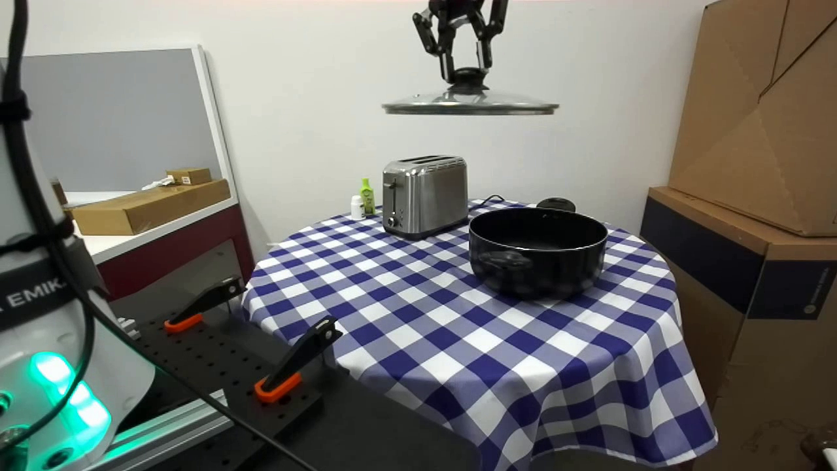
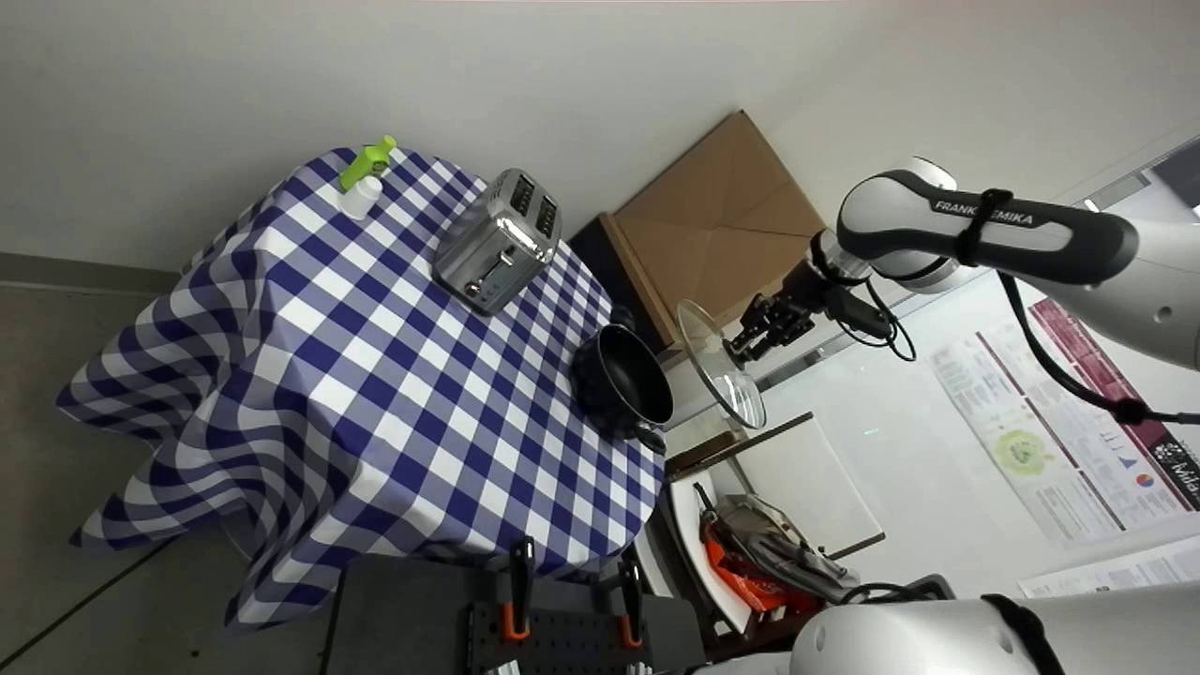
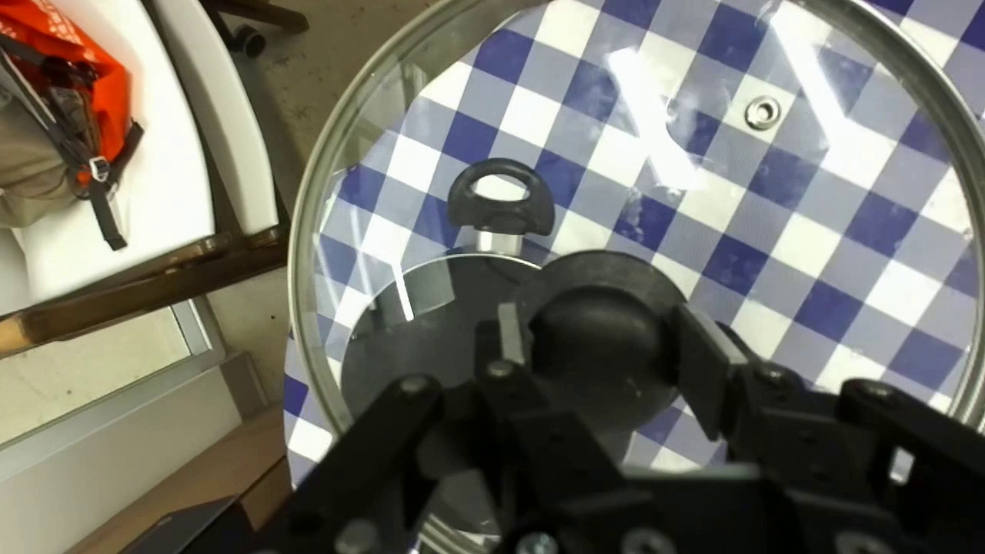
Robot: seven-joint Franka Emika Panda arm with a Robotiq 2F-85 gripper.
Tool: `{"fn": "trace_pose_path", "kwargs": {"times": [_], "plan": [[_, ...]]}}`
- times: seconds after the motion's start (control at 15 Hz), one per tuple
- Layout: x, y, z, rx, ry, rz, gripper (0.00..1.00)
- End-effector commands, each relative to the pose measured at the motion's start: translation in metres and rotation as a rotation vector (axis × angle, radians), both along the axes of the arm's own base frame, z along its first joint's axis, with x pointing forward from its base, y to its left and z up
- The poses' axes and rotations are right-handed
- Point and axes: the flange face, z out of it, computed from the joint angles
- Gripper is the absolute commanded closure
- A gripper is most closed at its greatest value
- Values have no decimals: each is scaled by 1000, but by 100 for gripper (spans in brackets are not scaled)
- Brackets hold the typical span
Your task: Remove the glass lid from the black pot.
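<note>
The glass lid (image 1: 418,104) hangs level in the air, well above the table, in an exterior view; it also shows in an exterior view (image 2: 705,349) and fills much of the wrist view (image 3: 677,200). My gripper (image 1: 466,73) is shut on the lid's black knob, with one finger on each side of it, as the wrist view (image 3: 604,342) also shows. The black pot (image 1: 537,268) stands uncovered on the table, its dark inside showing in both exterior views (image 2: 609,389). In the wrist view the pot (image 3: 431,346) shows through the lid's glass, partly hidden by the gripper.
A silver toaster (image 1: 428,196) stands beside the pot on the checked tablecloth (image 1: 405,333). A green bottle (image 1: 367,197) and a white bottle (image 1: 357,208) stand behind the toaster. Large cardboard boxes (image 1: 752,131) stand beside the table. Black clamps (image 1: 301,356) sit at its near edge.
</note>
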Motion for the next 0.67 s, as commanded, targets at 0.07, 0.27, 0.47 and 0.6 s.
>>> {"fn": "trace_pose_path", "kwargs": {"times": [0.07, 0.27, 0.47, 0.6], "plan": [[-47, 81, 11, -54, -56, 101, 76], [-54, 122, -9, -69, -64, 146, 76], [-55, 145, -45, -68, -60, 181, 76], [-53, 150, -71, -76, -70, 207, 76]]}}
